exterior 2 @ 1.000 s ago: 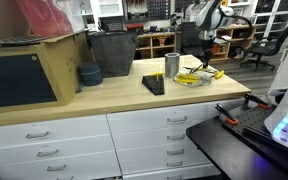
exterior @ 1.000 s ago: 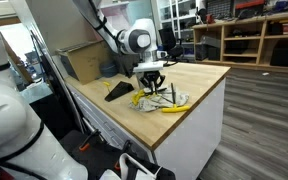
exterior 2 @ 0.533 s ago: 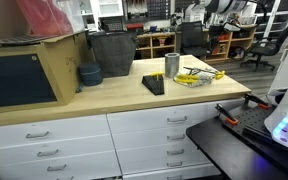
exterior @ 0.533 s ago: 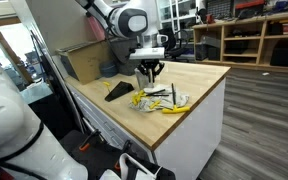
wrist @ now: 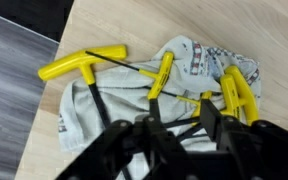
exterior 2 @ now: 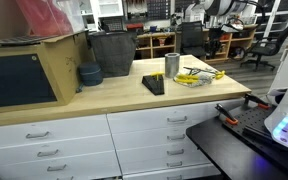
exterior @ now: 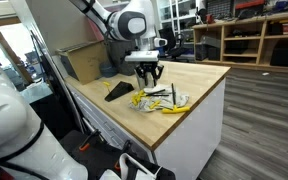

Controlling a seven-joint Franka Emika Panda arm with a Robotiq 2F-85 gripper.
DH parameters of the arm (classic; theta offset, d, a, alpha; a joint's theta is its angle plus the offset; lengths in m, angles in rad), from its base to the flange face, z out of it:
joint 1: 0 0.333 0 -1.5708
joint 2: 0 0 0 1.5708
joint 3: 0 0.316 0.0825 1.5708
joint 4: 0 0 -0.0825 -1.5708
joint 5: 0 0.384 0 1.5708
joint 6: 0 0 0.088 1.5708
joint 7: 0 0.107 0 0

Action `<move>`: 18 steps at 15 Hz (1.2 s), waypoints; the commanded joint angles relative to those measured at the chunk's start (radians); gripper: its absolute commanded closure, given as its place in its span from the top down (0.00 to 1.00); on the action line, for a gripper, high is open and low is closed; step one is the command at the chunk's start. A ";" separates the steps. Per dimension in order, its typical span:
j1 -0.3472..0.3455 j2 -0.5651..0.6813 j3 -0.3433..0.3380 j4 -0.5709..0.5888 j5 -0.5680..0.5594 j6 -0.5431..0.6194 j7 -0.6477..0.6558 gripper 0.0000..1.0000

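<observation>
My gripper (exterior: 147, 74) hovers over the cloth (wrist: 89, 112), jaws parted and empty. Approach step, I judge; next I must line up on a T-key (wrist: 84, 65) atop the cloth.

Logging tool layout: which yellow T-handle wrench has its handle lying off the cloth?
The leftmost wrench in the wrist view: its yellow handle rests on the bare wooden countertop beyond the edge of the cloth, while the handles of the other wrenches lie on the cloth.

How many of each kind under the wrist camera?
Yellow plastic T-handle hex keys: 5
White printed cloth: 1
Total: 6
</observation>
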 commanded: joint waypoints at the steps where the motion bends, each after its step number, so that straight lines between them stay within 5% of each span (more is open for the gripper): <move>1: 0.019 0.103 -0.023 0.045 -0.060 -0.017 0.193 0.77; 4: 0.013 0.157 -0.035 0.059 -0.040 -0.004 0.345 0.99; 10: 0.020 0.200 -0.059 0.083 -0.037 0.003 0.559 1.00; 18: 0.069 0.265 -0.032 0.133 -0.081 0.071 0.546 1.00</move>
